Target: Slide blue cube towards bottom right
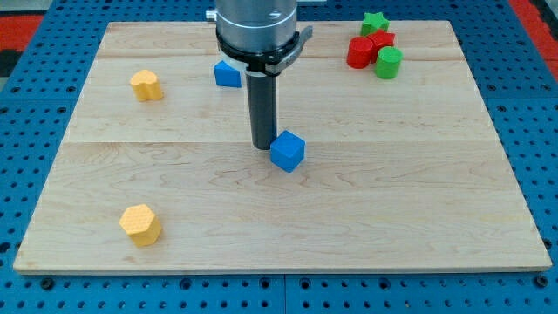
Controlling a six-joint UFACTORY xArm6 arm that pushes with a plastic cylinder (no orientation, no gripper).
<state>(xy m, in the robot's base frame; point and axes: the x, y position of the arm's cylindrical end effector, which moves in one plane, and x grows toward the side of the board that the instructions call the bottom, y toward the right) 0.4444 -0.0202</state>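
The blue cube [287, 151] lies near the middle of the wooden board [392, 209]. My tip [263, 146] stands right against the cube's left side, slightly above it in the view, touching or nearly touching it. The dark rod rises from there to the arm's grey body at the view's top.
A second blue block [227, 74] lies at the view's top, left of the rod. A yellow block [146, 85] sits at upper left, another yellow block [140, 225] at lower left. A cluster of red [360, 52] and green [388, 63] blocks sits at upper right.
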